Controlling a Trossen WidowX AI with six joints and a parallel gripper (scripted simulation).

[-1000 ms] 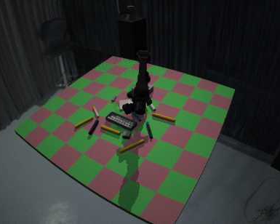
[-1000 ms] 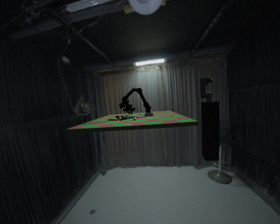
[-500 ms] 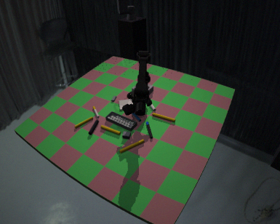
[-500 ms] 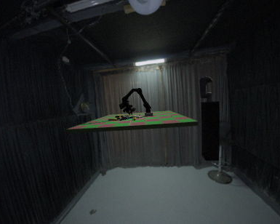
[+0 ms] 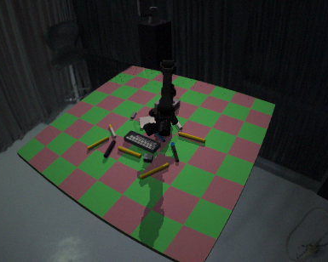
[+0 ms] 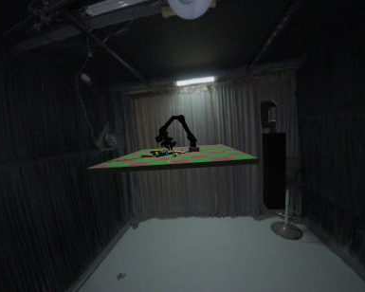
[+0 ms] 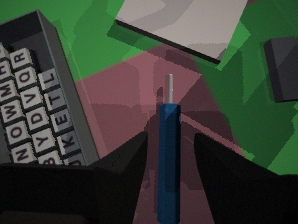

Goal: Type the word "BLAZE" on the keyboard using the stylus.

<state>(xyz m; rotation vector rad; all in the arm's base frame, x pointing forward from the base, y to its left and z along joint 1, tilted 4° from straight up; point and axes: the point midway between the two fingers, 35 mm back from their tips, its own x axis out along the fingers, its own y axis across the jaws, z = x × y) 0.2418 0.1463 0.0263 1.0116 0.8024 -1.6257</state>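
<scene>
- The surface [image 5: 210,159] [image 6: 215,159] [image 7: 92,100], in green and pink squares, carries all the small things; it seems to serve as a desk where they stay within the reach of the arm.
- The black arm [image 5: 167,99] [image 6: 178,118] bends over and comes down, probably so that it can take the stylus from above.
- The keyboard [image 5: 142,141] [image 7: 75,115] lies flat, just beside the stylus. This place looks useful, because the typing must follow there. Light keys stand in a dark frame; B, L and E can be read in the wrist view, but Z and A I cannot find.
- The white pad [image 5: 146,122] [image 7: 185,25] lies in front of the tip of the stylus, apart from it, and seems to have no role.
- The end effector [image 5: 163,130] [image 6: 171,148] [image 7: 170,138] is partly open and grips nothing; a gap remains on each side of the stylus. The fingers stand along its two long sides, I think in order to close on the body.
- The stylus [image 5: 160,138] [image 7: 169,150] lies on the surface, between the fingers as the wrist view shows it. It is slim, blue and straight, with a thin, pale metal tip [image 7: 170,89].
</scene>
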